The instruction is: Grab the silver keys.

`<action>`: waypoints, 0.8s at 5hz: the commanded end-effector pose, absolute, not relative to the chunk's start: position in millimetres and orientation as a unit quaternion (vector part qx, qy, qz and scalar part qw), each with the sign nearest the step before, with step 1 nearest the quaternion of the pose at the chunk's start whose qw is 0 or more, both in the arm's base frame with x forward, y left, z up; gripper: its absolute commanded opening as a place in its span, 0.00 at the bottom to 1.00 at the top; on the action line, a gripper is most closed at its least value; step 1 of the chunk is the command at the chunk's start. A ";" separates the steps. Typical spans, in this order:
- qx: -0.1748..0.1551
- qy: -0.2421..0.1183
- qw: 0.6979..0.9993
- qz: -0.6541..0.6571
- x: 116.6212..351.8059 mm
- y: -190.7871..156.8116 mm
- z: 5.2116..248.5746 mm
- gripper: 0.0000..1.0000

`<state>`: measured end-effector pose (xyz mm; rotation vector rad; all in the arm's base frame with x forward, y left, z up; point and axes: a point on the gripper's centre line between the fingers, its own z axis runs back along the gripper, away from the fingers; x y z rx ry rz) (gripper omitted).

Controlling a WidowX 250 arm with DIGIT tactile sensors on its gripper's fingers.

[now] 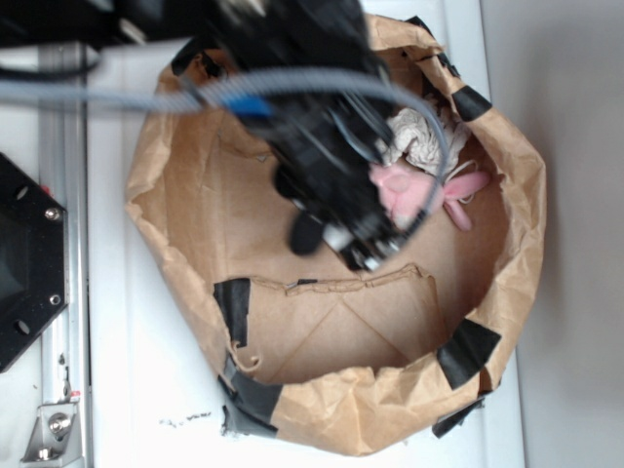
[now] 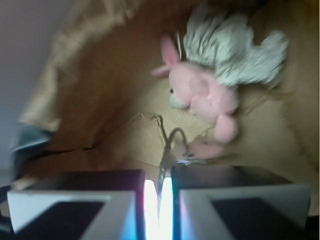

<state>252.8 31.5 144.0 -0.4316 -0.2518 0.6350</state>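
**Keys pinched inside the paper bag**

The silver keys [image 2: 172,145] are seen clamped between the nearly closed fingers of the pincer [image 2: 158,187], inside the brown paper bag [image 1: 195,210], just beside the pink plush toy [image 2: 202,95].

white table [image 1: 146,370], brown paper bag [image 1: 322,409]

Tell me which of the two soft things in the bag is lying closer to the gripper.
The pink plush toy, a small animal with long ears. In the wrist view it lies just beyond the gripper; the white-grey fluffy item sits farther off, behind it.
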 end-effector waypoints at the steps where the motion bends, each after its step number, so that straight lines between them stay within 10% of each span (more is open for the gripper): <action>1: -0.090 -0.150 0.927 0.331 260.7 21.0 146.7 0.00; 4: -0.029 -0.203 0.942 0.266 242.8 0.5 129.7 0.00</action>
